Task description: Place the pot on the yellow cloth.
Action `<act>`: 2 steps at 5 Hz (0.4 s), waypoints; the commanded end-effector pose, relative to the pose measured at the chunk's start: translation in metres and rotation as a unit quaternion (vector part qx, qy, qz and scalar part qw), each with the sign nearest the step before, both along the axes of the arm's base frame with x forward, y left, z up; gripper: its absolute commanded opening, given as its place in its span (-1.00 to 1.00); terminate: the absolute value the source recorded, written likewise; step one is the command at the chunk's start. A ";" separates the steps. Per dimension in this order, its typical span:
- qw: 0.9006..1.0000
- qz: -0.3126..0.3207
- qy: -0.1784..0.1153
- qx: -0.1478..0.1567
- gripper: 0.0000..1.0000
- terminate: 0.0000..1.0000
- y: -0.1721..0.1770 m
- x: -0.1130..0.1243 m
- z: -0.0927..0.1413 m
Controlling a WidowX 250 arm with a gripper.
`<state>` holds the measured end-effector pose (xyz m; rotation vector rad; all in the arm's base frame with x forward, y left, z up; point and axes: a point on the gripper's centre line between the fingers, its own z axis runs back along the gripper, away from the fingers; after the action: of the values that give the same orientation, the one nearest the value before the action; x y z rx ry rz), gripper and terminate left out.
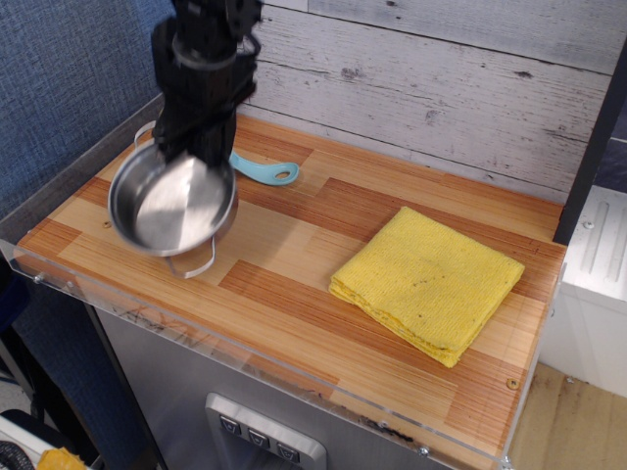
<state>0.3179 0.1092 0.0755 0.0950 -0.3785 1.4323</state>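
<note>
The shiny steel pot point(171, 208) hangs tilted above the left part of the wooden table, its open side facing the camera, one wire loop handle point(194, 267) hanging below. My gripper point(194, 147) is shut on the pot's far rim and holds it in the air. The yellow cloth point(428, 282) lies flat on the right side of the table, well apart from the pot, with nothing on it.
A light blue brush handle point(265, 171) lies on the table behind the pot. A grey plank wall stands at the back and a blue wall at the left. The wooden table point(294, 284) has a clear plastic front edge.
</note>
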 end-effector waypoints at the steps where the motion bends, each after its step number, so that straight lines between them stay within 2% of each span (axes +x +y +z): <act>1: 0.998 -0.041 -0.049 -0.012 -1.00 -1.00 -0.036 0.033 0.055; 2: 0.996 -0.081 -0.046 -0.014 -1.00 -1.00 -0.066 0.037 0.060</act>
<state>0.3535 0.0381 0.1107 0.0122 -0.3734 1.2701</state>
